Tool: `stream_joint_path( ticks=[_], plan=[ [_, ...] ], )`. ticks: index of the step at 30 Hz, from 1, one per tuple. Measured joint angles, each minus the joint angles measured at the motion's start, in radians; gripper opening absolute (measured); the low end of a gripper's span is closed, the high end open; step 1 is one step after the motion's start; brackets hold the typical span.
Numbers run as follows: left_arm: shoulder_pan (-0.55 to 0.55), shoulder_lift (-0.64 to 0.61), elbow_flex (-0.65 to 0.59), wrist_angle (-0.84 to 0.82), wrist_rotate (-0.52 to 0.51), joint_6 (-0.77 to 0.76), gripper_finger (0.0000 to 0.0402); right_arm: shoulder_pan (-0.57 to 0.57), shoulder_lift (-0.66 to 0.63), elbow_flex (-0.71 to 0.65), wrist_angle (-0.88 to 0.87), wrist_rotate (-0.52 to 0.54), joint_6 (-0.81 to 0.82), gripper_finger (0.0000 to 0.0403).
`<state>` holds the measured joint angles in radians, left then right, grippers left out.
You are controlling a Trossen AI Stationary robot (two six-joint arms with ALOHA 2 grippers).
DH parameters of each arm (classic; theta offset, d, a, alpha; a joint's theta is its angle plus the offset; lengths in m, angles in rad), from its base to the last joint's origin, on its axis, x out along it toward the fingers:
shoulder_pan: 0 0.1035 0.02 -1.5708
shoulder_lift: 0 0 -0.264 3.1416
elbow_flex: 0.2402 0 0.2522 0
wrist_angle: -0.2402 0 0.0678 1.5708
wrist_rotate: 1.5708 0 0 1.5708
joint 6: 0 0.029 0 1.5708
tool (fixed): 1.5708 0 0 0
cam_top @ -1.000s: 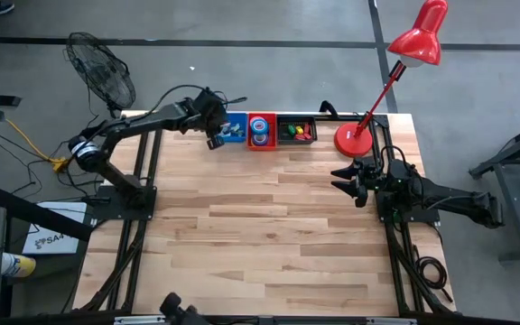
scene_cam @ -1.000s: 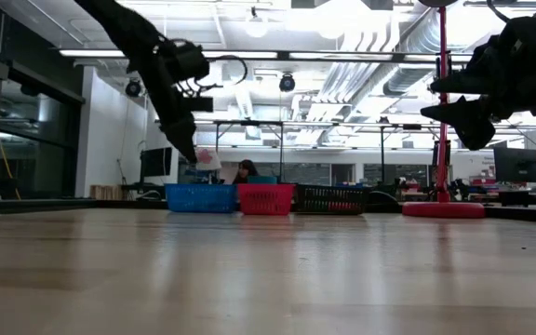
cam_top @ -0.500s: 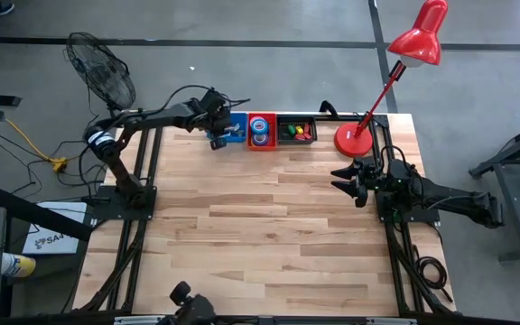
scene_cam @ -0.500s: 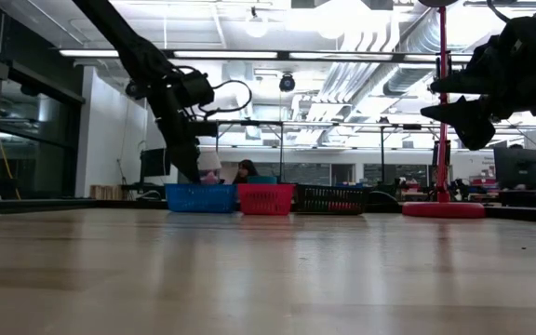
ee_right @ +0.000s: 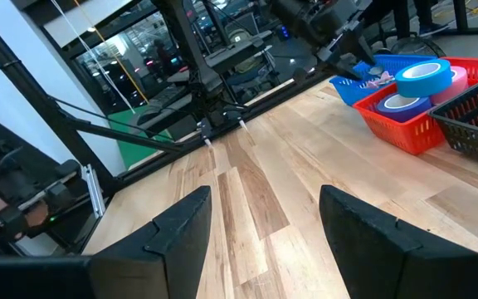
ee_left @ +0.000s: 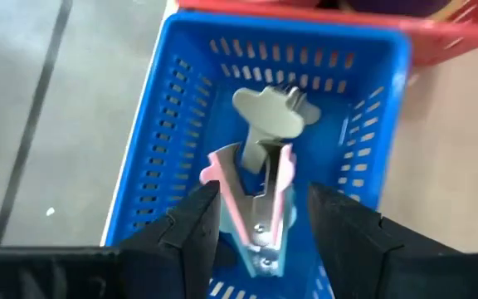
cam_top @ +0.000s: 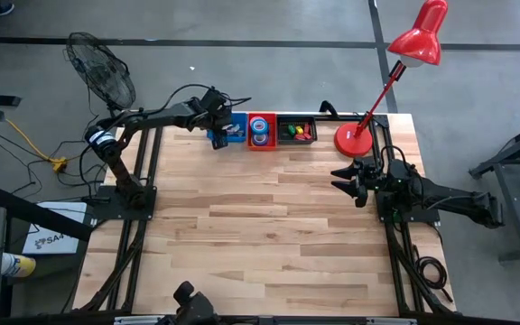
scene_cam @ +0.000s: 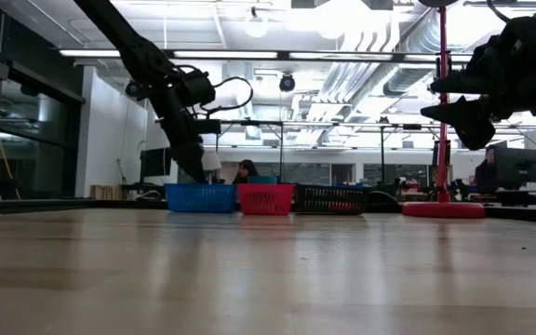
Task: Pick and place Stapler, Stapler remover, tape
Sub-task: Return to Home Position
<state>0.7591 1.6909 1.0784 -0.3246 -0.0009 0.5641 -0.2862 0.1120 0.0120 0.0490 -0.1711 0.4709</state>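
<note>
Lab hall: ceiling ducts [scene_cam: 380, 56]; strip lights [scene_cam: 240, 54]; monitors [scene_cam: 519, 167].

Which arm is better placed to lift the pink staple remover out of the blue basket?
Left. The left gripper hangs over the blue basket, open on either side of the pink staple remover. The right gripper waits by the red lamp base, far from it.

Left hand [cam_top: 218, 135] lower over blue basket [scene_cam: 200, 197], left arm's elbow shifted toward table.
</note>
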Motion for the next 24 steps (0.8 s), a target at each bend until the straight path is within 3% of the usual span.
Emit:
stream_joint_path(
  ticks=[8, 14, 19, 24],
  plan=[
    [-0.012, -0.047, 0.137, -0.167, 0.122, -0.053, 0.0178, 0.000, 0.000, 0.000, 0.000, 0.000, 0.000, 0.0216],
    [-0.093, -0.173, 0.169, -0.194, 0.140, -0.182, 0.0179, 0.000, 0.000, 0.000, 0.000, 0.000, 0.000, 0.0216],
    [-0.245, -0.305, 0.169, -0.214, 0.045, -0.282, 0.0179, 0.000, 0.000, 0.000, 0.000, 0.000, 0.000, 0.0216],
    [-0.470, -0.405, 0.169, -0.242, -0.172, -0.384, 0.0179, 0.000, 0.000, 0.000, 0.000, 0.000, 0.000, 0.0216]
  ],
)
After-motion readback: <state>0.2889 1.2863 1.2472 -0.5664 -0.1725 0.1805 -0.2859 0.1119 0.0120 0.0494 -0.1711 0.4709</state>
